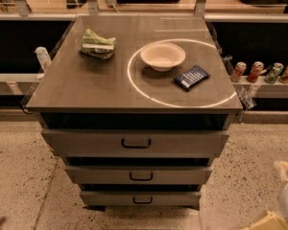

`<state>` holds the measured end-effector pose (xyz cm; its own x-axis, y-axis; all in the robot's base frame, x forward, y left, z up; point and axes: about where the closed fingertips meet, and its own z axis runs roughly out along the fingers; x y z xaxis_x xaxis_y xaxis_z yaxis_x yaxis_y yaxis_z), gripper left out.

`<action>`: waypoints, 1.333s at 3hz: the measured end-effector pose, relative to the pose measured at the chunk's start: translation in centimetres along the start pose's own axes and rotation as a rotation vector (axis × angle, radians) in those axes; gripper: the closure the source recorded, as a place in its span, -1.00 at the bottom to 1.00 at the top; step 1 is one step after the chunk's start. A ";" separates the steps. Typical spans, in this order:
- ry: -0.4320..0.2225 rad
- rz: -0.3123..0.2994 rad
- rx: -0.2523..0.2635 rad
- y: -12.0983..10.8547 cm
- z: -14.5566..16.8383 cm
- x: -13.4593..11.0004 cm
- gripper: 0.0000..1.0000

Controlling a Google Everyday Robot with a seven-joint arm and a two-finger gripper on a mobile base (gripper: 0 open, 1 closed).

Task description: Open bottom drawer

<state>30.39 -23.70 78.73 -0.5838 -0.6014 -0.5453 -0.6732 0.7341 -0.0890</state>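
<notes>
The bottom drawer [173,198] is the lowest and narrowest of three grey fronts on the cabinet, with a small black loop handle [142,200]. It looks closed, about flush under the middle drawer [182,175]. The widest top drawer [182,143] is above that. My gripper [284,200] shows only as a cream, blurred shape at the bottom right corner, about level with the cabinet top. It is well to the right of the drawers and apart from them.
On the cabinet top [86,80] lie a green packet [98,43], a white bowl [162,55] and a dark blue packet [191,77]. Several cans [264,72] stand on a ledge at the right. Speckled floor [19,176] surrounds the cabinet.
</notes>
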 end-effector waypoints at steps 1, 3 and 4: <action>0.047 0.088 -0.047 -0.2 6.7 4.1 -1.00; 0.098 0.041 -0.104 -1.9 13.6 4.2 -0.61; 0.098 0.041 -0.104 -1.9 13.6 4.2 -0.15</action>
<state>35.35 -23.34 65.29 -0.6502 -0.6031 -0.4620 -0.6880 0.7254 0.0213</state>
